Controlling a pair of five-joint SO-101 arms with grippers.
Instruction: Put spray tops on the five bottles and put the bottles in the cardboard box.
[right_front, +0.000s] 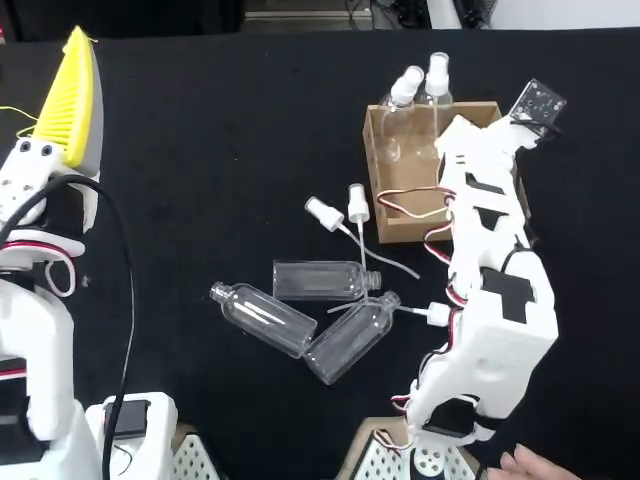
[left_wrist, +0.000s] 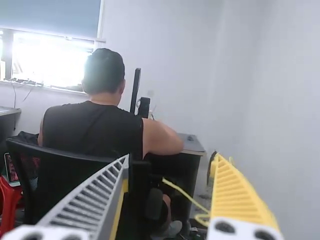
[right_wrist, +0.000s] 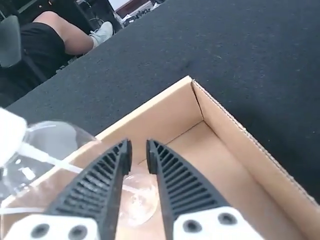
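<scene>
The black table (right_front: 200, 120) runs under everything. My right arm (right_front: 495, 300) stretches out over the cardboard box (right_front: 372, 180). My right gripper (right_wrist: 139, 145) hangs above the inside of the box, its black ribbed fingers (right_wrist: 95, 190) a narrow gap apart with nothing between them. My left arm (right_front: 40, 330) stands at the other side of the table, well away from the bottles. My left gripper (left_wrist: 170, 157) points up into the room, with the grey finger (left_wrist: 90, 200) and the yellow one (left_wrist: 232, 195) spread wide and holding nothing.

The box is plain brown, open at the top, and lies on the table near the far edge. In it are two clear bottles (right_front: 412, 115) with white spray tops on, side by side at the far wall.

Three more clear bottles (right_front: 320, 280) lie on their sides in a loose cluster on the table in front of the box, all with bare necks. Three white spray tops (right_front: 325, 213) with thin tubes lie loose around them. Two are near the box, and the third (right_front: 436, 315) is just beside my right arm.
</scene>
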